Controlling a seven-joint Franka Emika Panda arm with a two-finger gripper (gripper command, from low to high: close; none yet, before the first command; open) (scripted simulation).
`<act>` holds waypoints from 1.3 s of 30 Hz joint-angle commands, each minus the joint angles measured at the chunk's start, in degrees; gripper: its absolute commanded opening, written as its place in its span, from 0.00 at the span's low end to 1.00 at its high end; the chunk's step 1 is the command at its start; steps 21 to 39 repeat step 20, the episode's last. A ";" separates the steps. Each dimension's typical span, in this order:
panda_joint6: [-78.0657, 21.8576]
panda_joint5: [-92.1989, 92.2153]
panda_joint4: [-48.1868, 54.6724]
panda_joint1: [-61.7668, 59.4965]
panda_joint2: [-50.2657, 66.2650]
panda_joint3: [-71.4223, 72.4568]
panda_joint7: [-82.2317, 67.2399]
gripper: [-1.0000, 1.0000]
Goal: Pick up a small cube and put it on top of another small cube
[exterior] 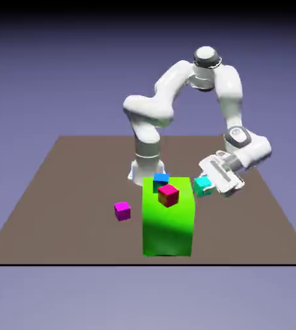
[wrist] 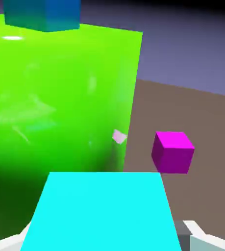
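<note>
My gripper is shut on the small teal cube, held up just off the exterior view's right of a large green block. In the hand view the teal cube fills the bottom between my finger tips. On top of the green block sit a blue cube and a red cube. The blue cube shows at the hand view's top edge. A magenta cube lies on the table; in the hand view the magenta cube sits past the block's edge.
The brown table spreads around the block. The robot's base stands behind the green block, close to the blue cube. The green block's tall side wall rises right in front of my hand.
</note>
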 commanded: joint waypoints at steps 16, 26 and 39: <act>0.67 -18.95 1.91 -18.45 10.76 -10.58 5.02 1.00; -8.28 -18.24 8.72 -15.09 11.34 -12.22 2.94 1.00; -8.28 -18.24 8.72 -15.09 11.34 -12.22 2.94 1.00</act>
